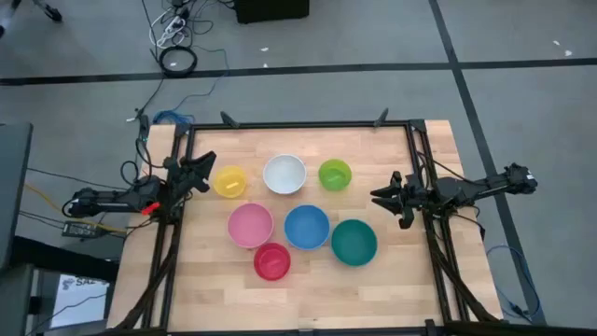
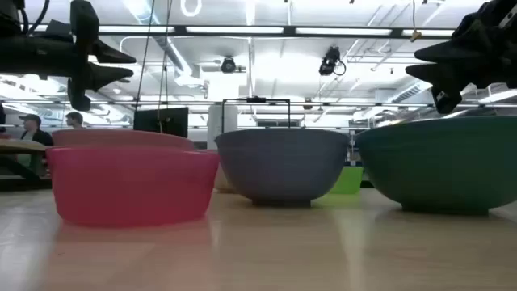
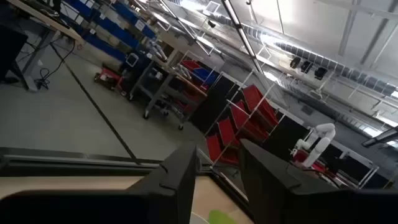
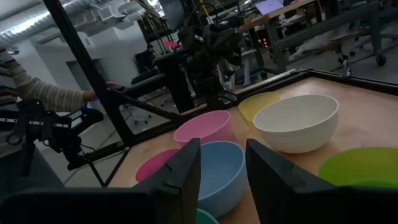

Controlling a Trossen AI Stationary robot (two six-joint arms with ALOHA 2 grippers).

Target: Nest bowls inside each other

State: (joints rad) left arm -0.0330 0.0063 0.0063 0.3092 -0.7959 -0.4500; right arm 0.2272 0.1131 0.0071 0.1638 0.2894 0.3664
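Seven bowls stand apart, each upright on its base on the wooden table. Yellow, white and lime green make the far row. Pink, blue and teal green sit nearer, and red is nearest. My left gripper hovers open above the table's left side, beside the yellow bowl. My right gripper hovers open at the right side, between the lime green and teal bowls. Nothing lies between either pair of fingers.
A black frame runs along the table's far, left and right edges. In the right wrist view a person's sleeved arm shows beyond the table's left side. Bare wood lies near the front edge, on both sides of the red bowl.
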